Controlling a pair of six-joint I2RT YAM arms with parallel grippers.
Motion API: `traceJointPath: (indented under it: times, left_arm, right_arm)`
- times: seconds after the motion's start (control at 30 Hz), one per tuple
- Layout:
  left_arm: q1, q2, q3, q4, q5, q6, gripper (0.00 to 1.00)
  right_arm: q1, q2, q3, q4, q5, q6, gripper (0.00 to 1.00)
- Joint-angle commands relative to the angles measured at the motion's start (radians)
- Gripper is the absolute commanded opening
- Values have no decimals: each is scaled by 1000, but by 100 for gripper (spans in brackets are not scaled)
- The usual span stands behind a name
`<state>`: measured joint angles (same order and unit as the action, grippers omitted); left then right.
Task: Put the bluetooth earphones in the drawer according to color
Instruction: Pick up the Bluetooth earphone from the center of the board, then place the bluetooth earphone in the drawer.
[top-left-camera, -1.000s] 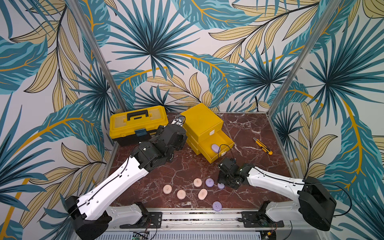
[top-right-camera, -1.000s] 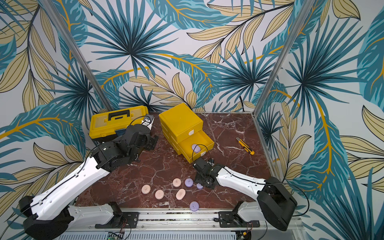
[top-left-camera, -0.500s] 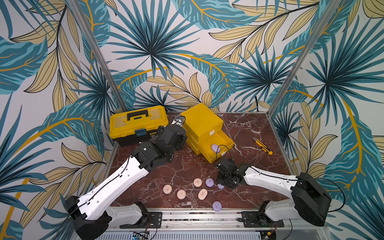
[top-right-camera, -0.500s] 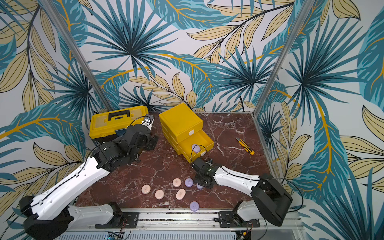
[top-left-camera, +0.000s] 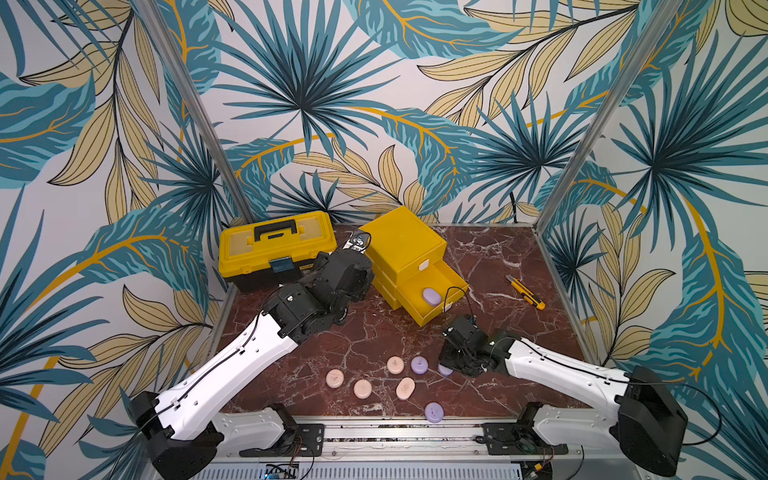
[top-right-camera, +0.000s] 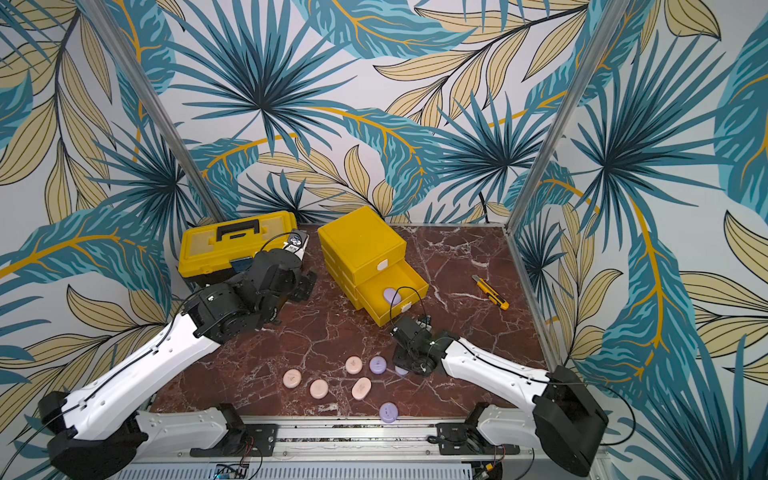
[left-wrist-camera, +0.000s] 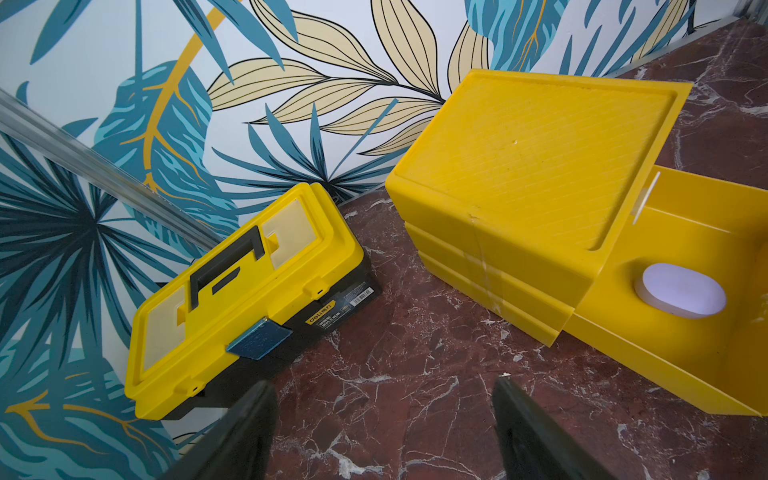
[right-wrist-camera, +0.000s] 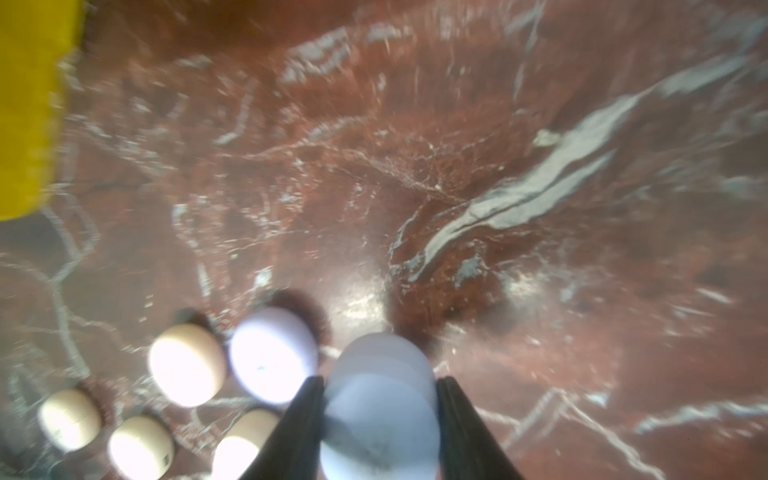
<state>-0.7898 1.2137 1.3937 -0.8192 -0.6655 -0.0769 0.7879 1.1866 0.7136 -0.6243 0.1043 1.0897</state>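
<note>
Blurred lilac earphone case (right-wrist-camera: 380, 419), lengthwise between the right tool (right-wrist-camera: 378, 380) fingers (right-wrist-camera: 299, 415)

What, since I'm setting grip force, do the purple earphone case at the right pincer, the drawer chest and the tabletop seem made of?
Purple earphone case: likely smooth hard plastic, satin; even colour, soft sheen. Drawer chest: moulded yellow plastic, matte; ribbed top, pale stress mark. Tabletop: glossy red marble look, white veins, glare; may be printed laminate.
</note>
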Motion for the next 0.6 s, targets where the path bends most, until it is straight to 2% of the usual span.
traceJointPath:
  times: [0.0, 0.13, 0.3, 0.57]
  left_arm:
    - [7, -2, -17, 3, 6, -9, 86]
    - [7, 1, -13, 0, 13, -11, 85]
    - [9, 32, 23, 4, 42, -1, 83]
    - [72, 221, 246, 59, 263, 26, 70]
  right_arm:
    - [-3, -73, 76, -140, 75, -57, 29]
    - [-50, -103, 187, -212, 109, -124, 29]
    - [-145, -41, 326, -215, 124, -230, 28]
    - [-286, 132, 520, -115, 100, -340, 27]
